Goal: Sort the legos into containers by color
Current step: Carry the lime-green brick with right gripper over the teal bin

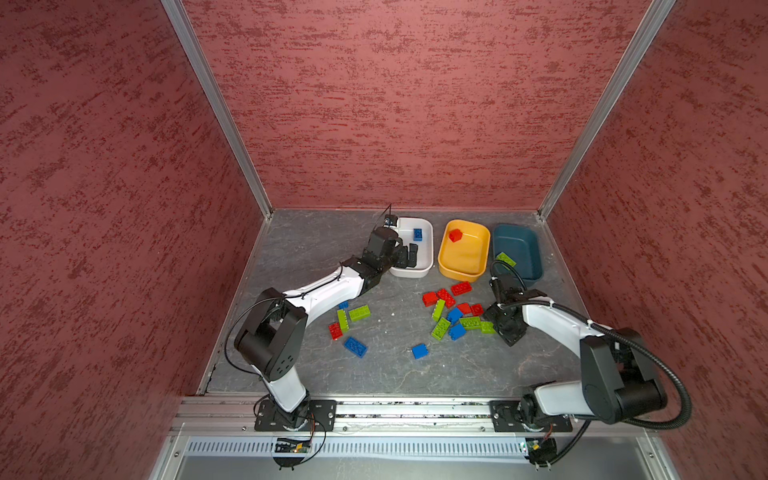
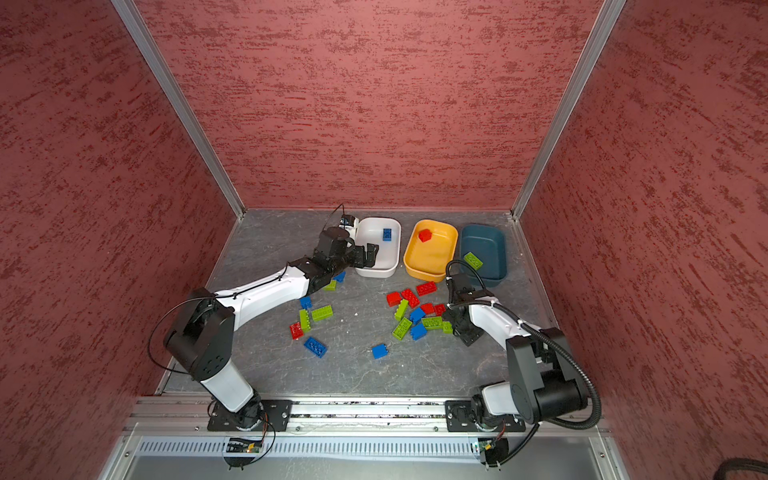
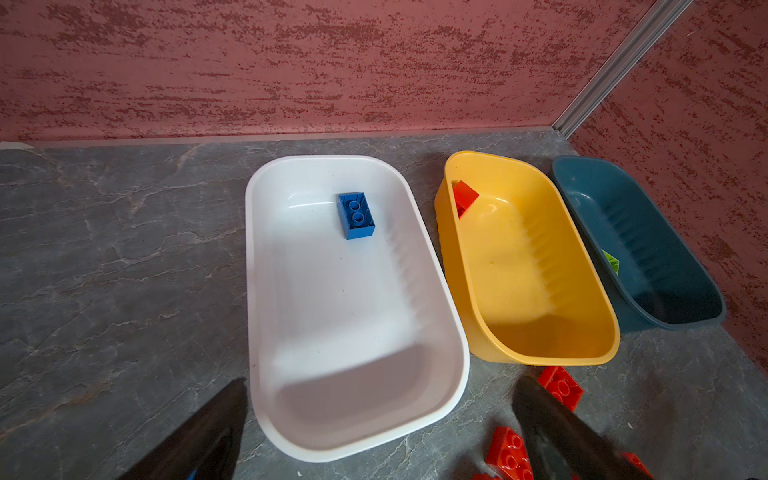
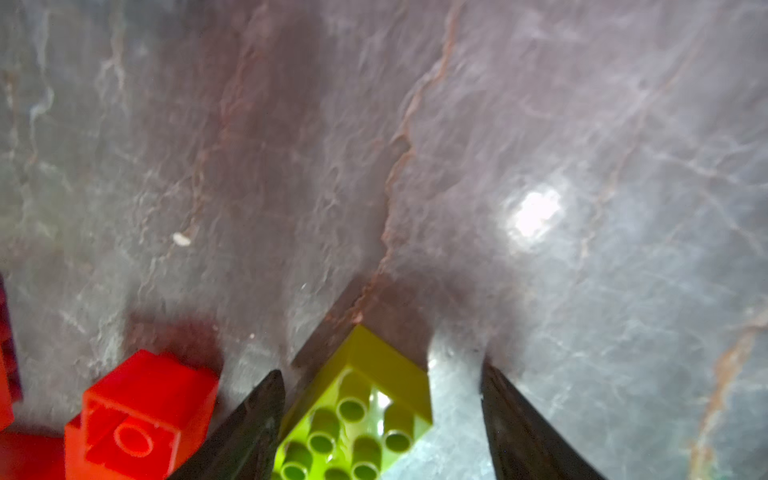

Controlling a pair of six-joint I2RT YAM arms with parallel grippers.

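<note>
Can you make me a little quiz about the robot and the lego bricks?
1. True or false: the white tub holds a red brick.
2. What colour is the lone brick in the teal tub? A red, B green, C blue.
3. Fill in: the right hand stands around a ____ brick on the table.
Key: 1 false; 2 B; 3 green.
</note>
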